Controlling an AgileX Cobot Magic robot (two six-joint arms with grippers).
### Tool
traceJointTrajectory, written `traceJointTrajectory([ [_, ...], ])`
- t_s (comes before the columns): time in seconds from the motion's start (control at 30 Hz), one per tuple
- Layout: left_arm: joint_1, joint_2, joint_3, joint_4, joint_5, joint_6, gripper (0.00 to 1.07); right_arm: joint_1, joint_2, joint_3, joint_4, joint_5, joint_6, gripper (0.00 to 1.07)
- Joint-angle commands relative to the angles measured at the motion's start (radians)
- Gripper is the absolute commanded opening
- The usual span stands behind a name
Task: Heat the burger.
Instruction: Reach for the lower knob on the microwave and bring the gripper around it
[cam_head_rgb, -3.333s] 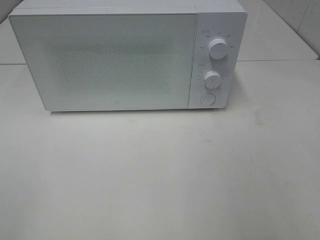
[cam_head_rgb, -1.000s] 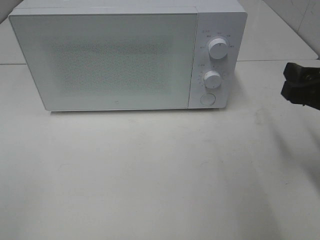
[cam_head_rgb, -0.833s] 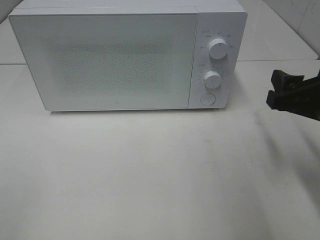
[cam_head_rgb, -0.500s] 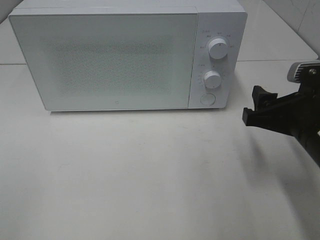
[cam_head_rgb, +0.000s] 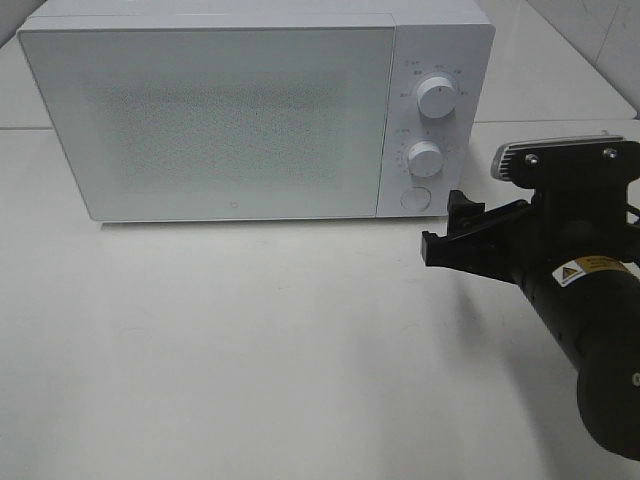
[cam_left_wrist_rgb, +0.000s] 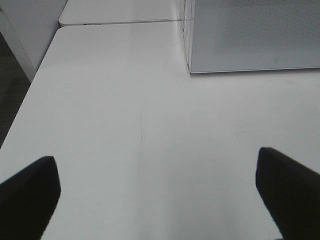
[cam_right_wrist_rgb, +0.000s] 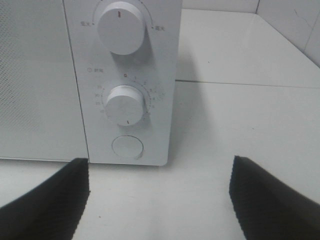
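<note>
Right wrist view: right pincer spread wide, empty, near the round button of the microwave; left pincer also wide, empty.

**Cams: 1 high, 2 wrist**

High cam looks down over desk front edge, whole microwave, mid range. L wrist: low by desk's left edge, shares door corner. R wrist: close on control panel, also shared.

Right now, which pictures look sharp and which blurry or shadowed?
Exterior high view: soft, even light; the white box-shaped microwave's door shows grainy shimmer, and the black right gripper throws a faint shadow on the white table. Left wrist view: the black fingers of the left gripper are blurred. Right wrist view: the lower round white dial is crisp.
</note>
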Motion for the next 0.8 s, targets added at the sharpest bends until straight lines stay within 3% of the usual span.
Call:
traceJointTrajectory([
  [0.03, 0.001, -0.022, 0.003, 0.0, 0.002, 0.001, 1.0, 0.013, 0.004, -0.026, 0.005, -0.049, -0.018, 0.76],
  [0.53, 0.001, -0.022, 0.003, 0.0, 0.002, 0.001, 1.0, 0.006, 0.013, -0.033, 0.003, -0.092, -0.017, 0.76],
  [0.8, 0.001, -0.022, 0.003, 0.0, 0.002, 0.001, 1.0, 0.006, 0.113, -0.081, 0.002, -0.152, -0.013, 0.76],
])
